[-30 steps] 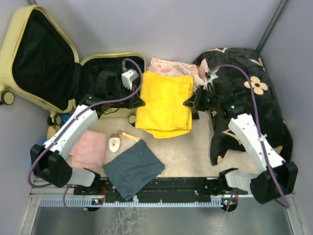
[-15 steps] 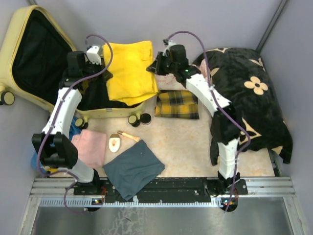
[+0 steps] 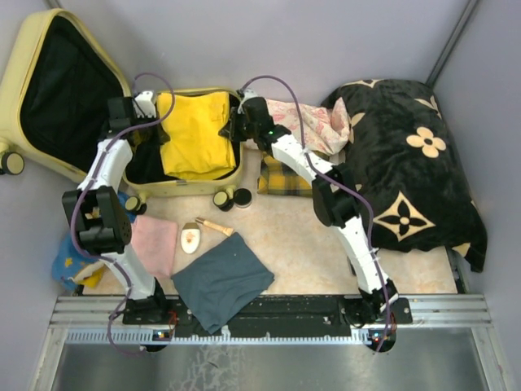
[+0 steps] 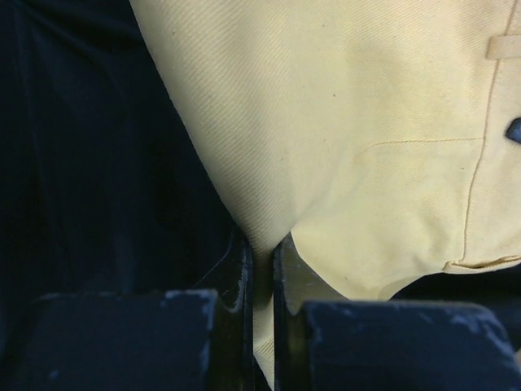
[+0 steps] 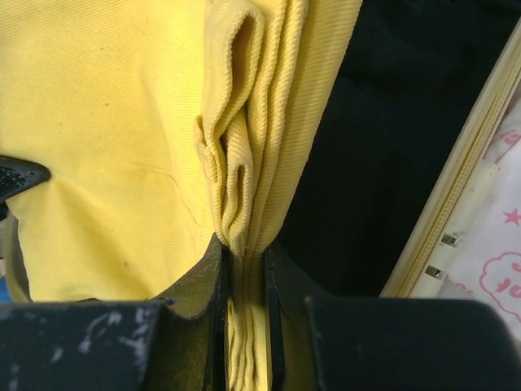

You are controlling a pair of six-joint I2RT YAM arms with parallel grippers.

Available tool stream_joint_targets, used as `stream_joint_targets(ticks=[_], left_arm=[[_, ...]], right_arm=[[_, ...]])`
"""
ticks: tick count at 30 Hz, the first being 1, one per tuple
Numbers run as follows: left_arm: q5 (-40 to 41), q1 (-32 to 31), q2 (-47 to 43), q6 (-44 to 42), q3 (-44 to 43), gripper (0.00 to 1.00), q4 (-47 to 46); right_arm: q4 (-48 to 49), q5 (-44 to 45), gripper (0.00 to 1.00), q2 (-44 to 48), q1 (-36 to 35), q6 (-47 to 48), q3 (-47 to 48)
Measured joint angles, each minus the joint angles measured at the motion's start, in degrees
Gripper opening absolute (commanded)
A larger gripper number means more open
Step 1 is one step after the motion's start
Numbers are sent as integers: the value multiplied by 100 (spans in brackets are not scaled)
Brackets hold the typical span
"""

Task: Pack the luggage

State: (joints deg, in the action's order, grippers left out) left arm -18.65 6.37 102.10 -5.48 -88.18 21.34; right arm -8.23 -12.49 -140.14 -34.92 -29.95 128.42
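Left gripper (image 4: 262,244): jaws pinched together on the left edge of a folded yellow twill garment (image 4: 350,122).
Right gripper (image 5: 244,244): clamped on the garment's bunched right edge.
Garment: held between both grippers, inside the open half, over the black lining.
Luggage: large pale yellow hard-shell suitcase (image 3: 24,73), far left of the table, lying open.
Lid: propped up, tilted to the left.
Long axis: runs near to far, with the wheel end towards the arms.
Beside it: yellow plaid cloth (image 3: 295,175), just right of the suitcase.

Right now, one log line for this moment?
left gripper shut on yellow garment | right gripper same | yellow garment within open luggage
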Motion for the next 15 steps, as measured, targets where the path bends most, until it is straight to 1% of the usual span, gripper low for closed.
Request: stream_joint_targets(ticks=[4, 9, 15], left_arm=[[-37, 17, 407, -61, 42, 0, -144], [-188, 17, 824, -114, 66, 0, -337], [-219, 50, 1108, -282, 66, 0, -472]], right_arm=[[-61, 227, 0, -116, -81, 136, -7], [-428, 715, 0, -120, -195, 354, -20], [-553, 1071, 0, -118, -286, 442, -59]])
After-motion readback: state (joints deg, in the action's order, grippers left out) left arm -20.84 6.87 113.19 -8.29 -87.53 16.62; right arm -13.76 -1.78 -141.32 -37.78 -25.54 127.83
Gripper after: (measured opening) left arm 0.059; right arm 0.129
